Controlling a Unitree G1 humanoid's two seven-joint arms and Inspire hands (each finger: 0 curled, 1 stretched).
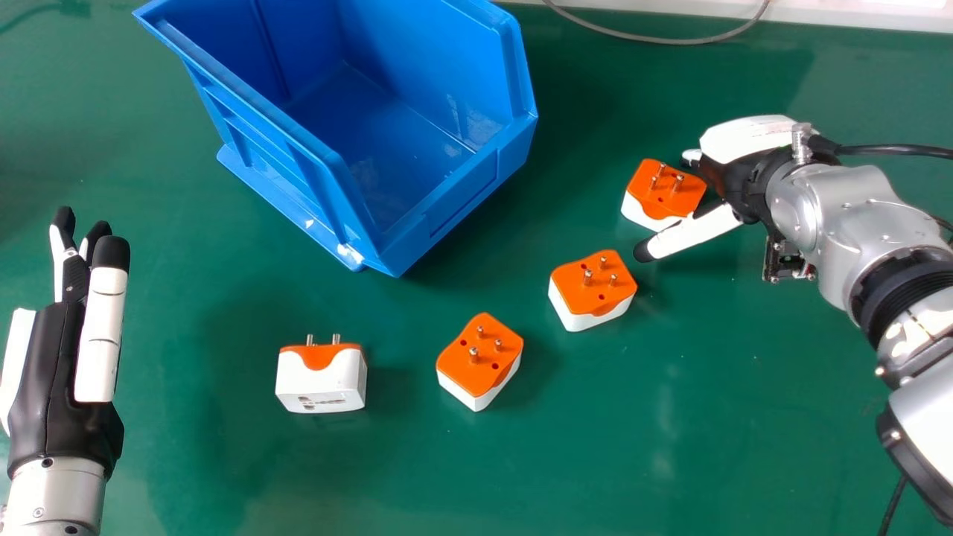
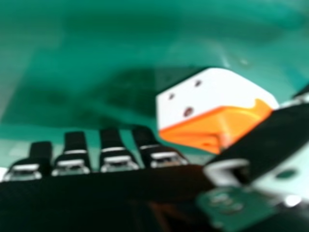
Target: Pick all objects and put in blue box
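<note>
Head view, and it's none boxed that we can see, four to go! The first plug (image 1: 322,378), second plug (image 1: 479,363) and third plug (image 1: 592,294) wait nearside of the blue box (image 1: 465,197); right of it, our right hand (image 1: 694,232) straddles the fourth plug (image 1: 663,192). Left of it, our left hand (image 1: 56,365) idles, fingers straight.

Right hand view: our fingers are extended, the fourth plug beside them, ungripped!

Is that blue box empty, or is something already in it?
Empty, where visible: the blue box has a bare inner floor, and four orange-and-white plugs sit outside it.
</note>
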